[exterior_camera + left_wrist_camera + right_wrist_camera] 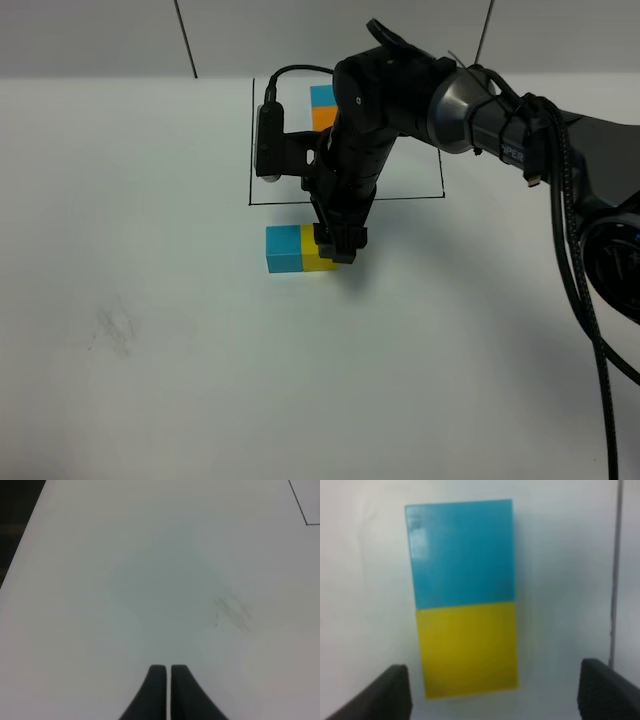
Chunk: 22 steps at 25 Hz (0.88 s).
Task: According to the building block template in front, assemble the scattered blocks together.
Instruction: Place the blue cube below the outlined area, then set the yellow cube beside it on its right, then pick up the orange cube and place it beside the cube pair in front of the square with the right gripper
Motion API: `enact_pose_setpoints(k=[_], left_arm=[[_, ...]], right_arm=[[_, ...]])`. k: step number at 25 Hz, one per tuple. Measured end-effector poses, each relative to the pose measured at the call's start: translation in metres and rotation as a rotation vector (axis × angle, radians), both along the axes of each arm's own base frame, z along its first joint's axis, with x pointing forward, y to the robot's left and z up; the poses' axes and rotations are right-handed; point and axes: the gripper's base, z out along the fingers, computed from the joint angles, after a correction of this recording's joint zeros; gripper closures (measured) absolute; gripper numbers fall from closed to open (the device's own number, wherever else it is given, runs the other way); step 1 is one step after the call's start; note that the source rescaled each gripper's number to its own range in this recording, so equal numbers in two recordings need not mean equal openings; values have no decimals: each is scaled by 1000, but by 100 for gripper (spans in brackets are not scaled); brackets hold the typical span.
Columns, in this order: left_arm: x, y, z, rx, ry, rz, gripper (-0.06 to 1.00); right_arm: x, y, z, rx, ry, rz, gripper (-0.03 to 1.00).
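right gripper [500, 690] fingers wide, straddling the yellow cube [467, 650] touching the blue cube [462, 552]; closing off-centre could split them (left gripper [168, 670] fingers together, empty)

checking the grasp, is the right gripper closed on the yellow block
No, the right gripper is open: its fingers stand clear on either side of the yellow block, with bare table between.

All I get is a plain white bench [150, 400] with a faint grey scuff [110, 330], dark beyond its edge.
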Motion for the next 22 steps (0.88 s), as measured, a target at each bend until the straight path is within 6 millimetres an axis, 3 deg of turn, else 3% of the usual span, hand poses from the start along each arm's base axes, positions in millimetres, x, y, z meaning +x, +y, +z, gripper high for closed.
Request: enact_pose_setpoints(k=[3, 6, 10, 12, 15, 22], left_arm=[[0, 0, 0, 0, 0, 0, 94], [0, 0, 0, 0, 0, 0, 94], [0, 0, 0, 0, 0, 0, 94], [0, 0, 0, 0, 0, 0, 94], [0, 0, 0, 0, 0, 0, 94], [0, 0, 0, 0, 0, 0, 94]], right_arm=[[-2, -5, 19, -14, -25, -18, 11], [-6, -9, 33, -34, -29, -22, 24], [-10, -15, 40, -73, -9, -25, 73], [-12, -16, 41, -89, 3, -33, 88], [-12, -18, 43, -100, 4, -71, 94], [-9, -34, 56, -118, 5, -175, 96]])
